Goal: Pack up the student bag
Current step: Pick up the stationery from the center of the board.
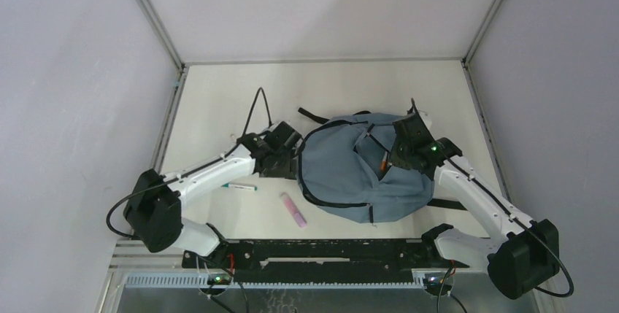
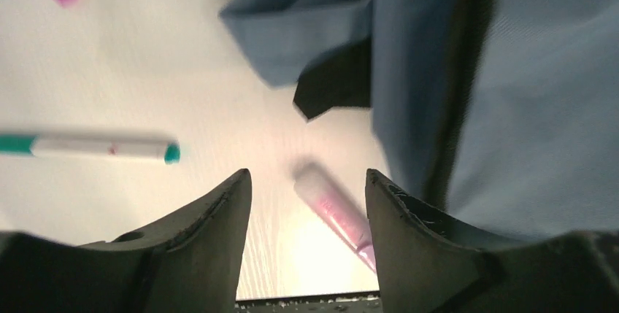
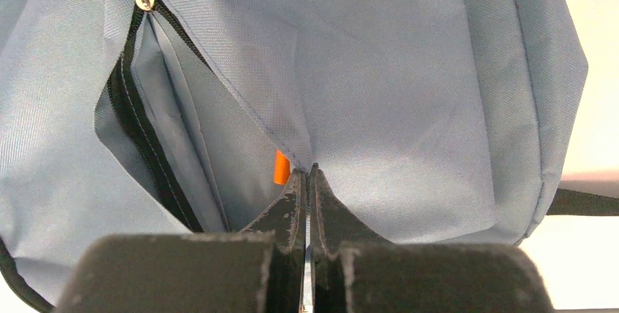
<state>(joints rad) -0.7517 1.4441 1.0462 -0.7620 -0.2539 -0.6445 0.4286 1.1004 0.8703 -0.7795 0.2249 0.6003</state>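
Open pocket of backpack holds orange item; right gripper pinches pocket edge; left gripper wide, empty.

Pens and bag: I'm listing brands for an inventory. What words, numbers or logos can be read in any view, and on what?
No text can be read.
On the pen: a small red mark, too blurred to read.
On the pink marker: no print shows.
On the bag: no label shows.
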